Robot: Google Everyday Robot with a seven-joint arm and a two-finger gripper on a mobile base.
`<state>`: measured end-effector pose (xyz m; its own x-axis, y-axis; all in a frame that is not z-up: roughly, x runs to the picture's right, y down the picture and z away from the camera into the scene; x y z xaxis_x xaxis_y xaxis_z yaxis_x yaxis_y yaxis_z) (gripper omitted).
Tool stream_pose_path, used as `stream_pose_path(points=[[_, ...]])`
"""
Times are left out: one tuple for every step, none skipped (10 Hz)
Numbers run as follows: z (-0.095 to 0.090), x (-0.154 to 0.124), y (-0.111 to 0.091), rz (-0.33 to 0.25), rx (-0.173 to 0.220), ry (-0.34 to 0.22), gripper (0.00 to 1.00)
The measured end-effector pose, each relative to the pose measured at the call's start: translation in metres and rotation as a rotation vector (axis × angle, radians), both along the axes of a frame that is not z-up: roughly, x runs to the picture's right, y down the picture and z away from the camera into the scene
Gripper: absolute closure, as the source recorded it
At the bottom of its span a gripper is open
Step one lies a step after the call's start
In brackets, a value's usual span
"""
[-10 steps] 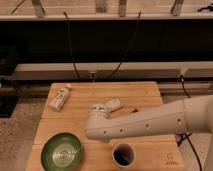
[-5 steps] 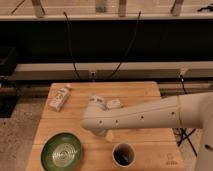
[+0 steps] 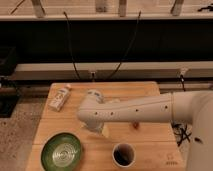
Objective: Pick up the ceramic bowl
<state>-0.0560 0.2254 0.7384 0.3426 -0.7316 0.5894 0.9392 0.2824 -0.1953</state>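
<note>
Reaching in from the right, the smooth white arm [image 3: 150,107] lies almost level across the wooden slat counter [image 3: 145,90], bending at a rounded joint so the tool [image 3: 97,129] hangs below it over the middle. The tool is open, though it's mostly tucked under the arm. The ceramic bowl [image 3: 61,151], round, shallow, glossy green with pale rings, sits near the tool's lower left, apart from it. A white cup [image 3: 123,154] with a dark inside sits lower right. A pale packet [image 3: 59,97] lies upper left, print unreadable.
</note>
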Motion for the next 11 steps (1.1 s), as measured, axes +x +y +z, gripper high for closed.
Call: stream_pose_path(points=[[0.0,-0.004,-0.001,-0.021,-0.013,-0.031,0.2],[0.0,-0.008,-0.002,-0.042,-0.028,-0.062,0.2],[0.0,-0.012,-0.002,-0.06,-0.038,-0.088,0.2],[0.0,-0.016,0.0,-0.089,-0.057,-0.125,0.2],[-0.001,-0.019,0.002,-0.108,-0.07,-0.152,0.2],[-0.002,-0.023,0.005,-0.129,-0.083,-0.185,0.2],[-0.004,-0.026,0.009,-0.151,-0.095,-0.217,0.2],[-0.006,-0.029,0.014,-0.173,-0.103,-0.25,0.2],[-0.009,-0.034,0.019,-0.199,-0.109,-0.293,0.2],[-0.012,-0.04,0.027,-0.229,-0.115,-0.337,0.2],[-0.014,-0.042,0.031,-0.248,-0.118,-0.36,0.2]])
